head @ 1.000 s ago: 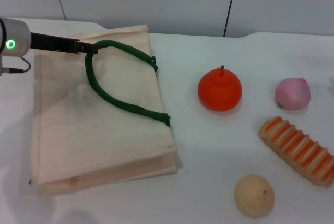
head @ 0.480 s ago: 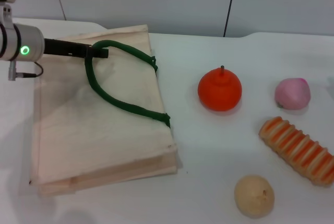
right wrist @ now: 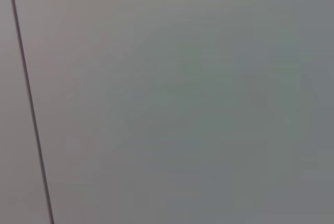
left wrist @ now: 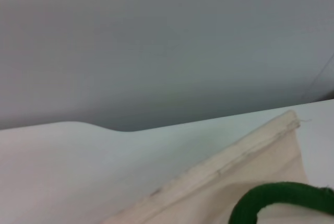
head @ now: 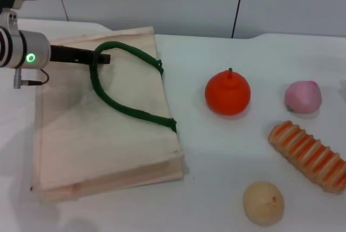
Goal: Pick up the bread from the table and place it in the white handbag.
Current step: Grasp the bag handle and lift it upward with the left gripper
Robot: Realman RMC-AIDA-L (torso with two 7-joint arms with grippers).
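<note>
The bread (head: 308, 156), a ridged loaf with orange and cream stripes, lies on the table at the near right. The white handbag (head: 97, 134) lies flat on the left, with its dark green handle (head: 130, 112) looped across its top. My left gripper (head: 102, 58) reaches in from the left over the bag's far edge and is closing on the top of the handle loop. The left wrist view shows the bag's edge (left wrist: 250, 156) and a piece of the handle (left wrist: 276, 198). The right gripper is out of view; its wrist view shows only grey wall.
An orange fruit (head: 227, 92) stands on the white table (head: 216, 151) between bag and bread. A pink round fruit (head: 303, 97) sits behind the bread. A small tan ball (head: 263, 203) lies at the near edge, left of the bread.
My left gripper has shifted a little to the right and nearer, while the top of the green handle loop has stayed almost in place. The bread and the fruits have not moved.
</note>
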